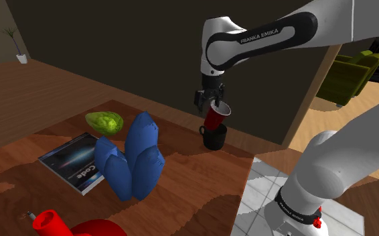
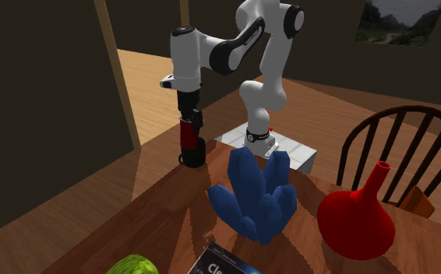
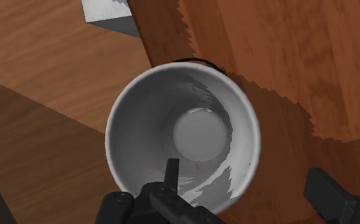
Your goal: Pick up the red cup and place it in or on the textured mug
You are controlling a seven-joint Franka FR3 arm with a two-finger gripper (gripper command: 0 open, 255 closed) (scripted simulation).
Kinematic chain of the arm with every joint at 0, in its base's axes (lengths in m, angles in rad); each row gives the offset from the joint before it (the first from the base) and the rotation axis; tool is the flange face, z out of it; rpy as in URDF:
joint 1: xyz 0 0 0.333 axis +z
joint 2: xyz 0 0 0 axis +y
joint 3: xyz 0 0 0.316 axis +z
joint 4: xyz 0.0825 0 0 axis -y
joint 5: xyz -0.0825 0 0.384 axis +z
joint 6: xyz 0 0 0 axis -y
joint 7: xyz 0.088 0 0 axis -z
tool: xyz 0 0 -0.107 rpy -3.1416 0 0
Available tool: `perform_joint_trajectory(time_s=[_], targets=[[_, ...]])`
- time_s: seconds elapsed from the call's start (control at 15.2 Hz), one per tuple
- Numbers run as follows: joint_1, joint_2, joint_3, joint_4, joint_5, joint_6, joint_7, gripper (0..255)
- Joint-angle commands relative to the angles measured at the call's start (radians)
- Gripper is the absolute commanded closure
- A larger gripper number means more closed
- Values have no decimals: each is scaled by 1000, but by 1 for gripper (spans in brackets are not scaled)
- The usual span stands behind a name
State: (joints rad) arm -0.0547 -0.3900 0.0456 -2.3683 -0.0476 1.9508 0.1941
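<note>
**Mia:** What is this place?

**Ben:** A dim room with dark walls and a brown wooden table [image 1: 195, 181].

**Mia:** Where is the red cup [image 1: 215, 118]?

**Ben:** At the mouth of the black mug, near the table's far edge, close to the corner by the stand. The gripper [image 1: 211, 102] is open around its wall, with one finger [image 3: 170, 172] inside the cup and one outside.

**Mia:** And the black mug [image 1: 213, 137]?

**Ben:** Right under the cup. The cup is mouth up and leans a little. Its bottom is at the mug's mouth. I can't tell if they touch.

**Mia:** So which way should the hand go?

**Ben:** I think straight up, clear of the cup.

**Mia:** How many things are there?

**Ben:** One red cup, one black mug, one arm. Also one blue spiky thing [image 1: 133, 161], one green thing [image 1: 104, 122], one book [image 1: 74, 161] and one red vase [image 2: 355, 218].
</note>
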Motion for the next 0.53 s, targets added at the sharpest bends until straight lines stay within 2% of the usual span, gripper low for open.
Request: perform_joint_trajectory(time_s=[0.0,0.07,0.46], targets=[[2,-10,2,56,2,-67,0,0],[2,-13,3,80,3,-94,0,0],[2,-13,3,80,3,-94,0,0]])
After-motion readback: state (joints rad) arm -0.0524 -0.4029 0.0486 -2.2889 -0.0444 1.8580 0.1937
